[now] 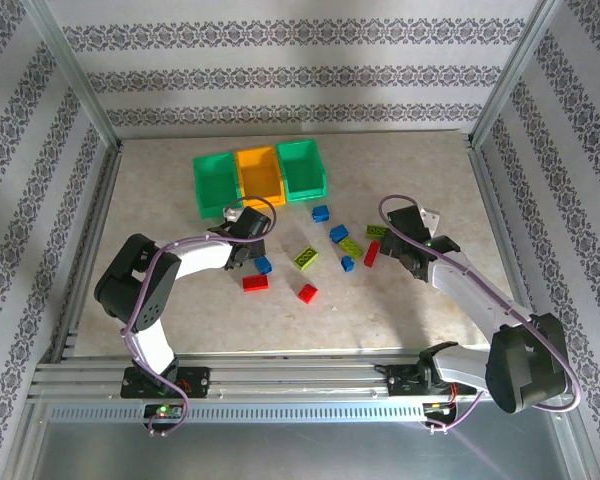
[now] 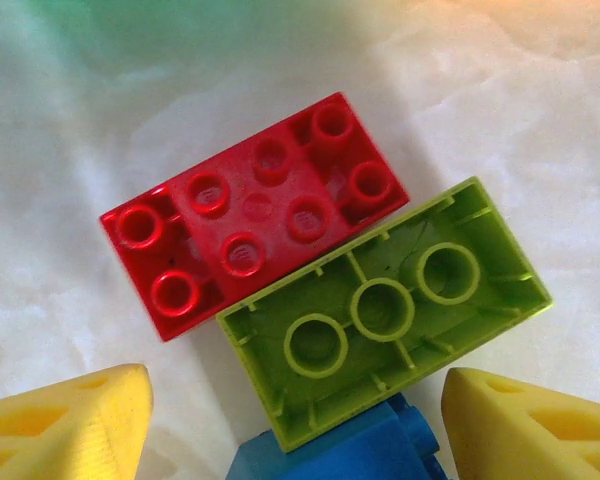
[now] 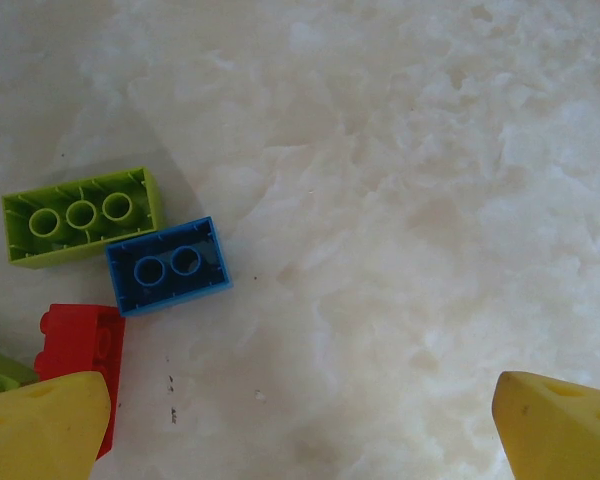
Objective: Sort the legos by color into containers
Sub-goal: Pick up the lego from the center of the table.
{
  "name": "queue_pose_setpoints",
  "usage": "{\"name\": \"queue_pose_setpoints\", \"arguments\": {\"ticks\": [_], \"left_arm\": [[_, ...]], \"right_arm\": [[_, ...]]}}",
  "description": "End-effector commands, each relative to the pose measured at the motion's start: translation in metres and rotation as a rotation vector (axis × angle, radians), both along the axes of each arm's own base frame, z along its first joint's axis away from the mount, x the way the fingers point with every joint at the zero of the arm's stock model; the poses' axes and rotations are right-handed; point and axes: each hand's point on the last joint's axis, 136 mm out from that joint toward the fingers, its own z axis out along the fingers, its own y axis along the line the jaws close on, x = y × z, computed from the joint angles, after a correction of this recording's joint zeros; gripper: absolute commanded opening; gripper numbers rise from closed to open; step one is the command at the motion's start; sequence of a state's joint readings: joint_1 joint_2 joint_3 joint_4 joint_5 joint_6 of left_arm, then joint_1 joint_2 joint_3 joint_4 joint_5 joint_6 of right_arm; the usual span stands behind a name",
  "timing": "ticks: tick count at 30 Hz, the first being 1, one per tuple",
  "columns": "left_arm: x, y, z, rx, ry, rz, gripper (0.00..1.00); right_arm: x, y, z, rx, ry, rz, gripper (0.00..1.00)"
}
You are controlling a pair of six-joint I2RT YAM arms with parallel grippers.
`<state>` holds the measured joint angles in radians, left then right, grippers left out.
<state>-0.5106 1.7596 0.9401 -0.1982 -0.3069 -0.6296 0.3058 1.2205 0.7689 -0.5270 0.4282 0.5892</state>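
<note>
The blue lego [image 2: 332,455] looks light, stiff, slick; I'd pinch its flat sides. My left tool [image 2: 298,400] straddles it, fingers apart; my right tool [image 3: 300,410] gapes.

Glossy, smooth plastic legos [image 2: 255,215] rest on a pale, marbled, faintly sheened table [image 2: 540,120].

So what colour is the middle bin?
Orange-yellow; the middle bin shows best in the top external view, between two green ones.

On the pale marbled bench [image 3: 400,200], an upturned lime brick [image 3: 80,215] lies with a blue brick [image 3: 168,265], also hollow side up, against its lower edge. A red brick [image 3: 80,345] sits just below them, partly behind one yellow fingertip [image 3: 40,425] of the right pincer [image 3: 300,430], whose jaws stand wide apart.
</note>
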Motion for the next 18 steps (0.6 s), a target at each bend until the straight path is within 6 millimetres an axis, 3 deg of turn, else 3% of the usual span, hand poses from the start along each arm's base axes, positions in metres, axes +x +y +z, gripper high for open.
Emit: {"name": "queue_pose_setpoints", "arguments": {"ticks": [1,5,18], "left_arm": [[-0.014,0.009,0.002,0.037,0.022,0.009,0.74],[-0.021,0.011,0.0,0.033,0.032,0.006,0.7],[-0.026,0.007,-0.008,0.0,0.048,-0.002,0.41]], "right_arm": [[0.006,0.006,0.005,0.01,-0.015,0.007,0.98],[0.006,0.007,0.004,0.017,-0.01,0.005,0.98],[0.004,0.005,0.008,0.02,-0.019,-0.005,0.98]]}}
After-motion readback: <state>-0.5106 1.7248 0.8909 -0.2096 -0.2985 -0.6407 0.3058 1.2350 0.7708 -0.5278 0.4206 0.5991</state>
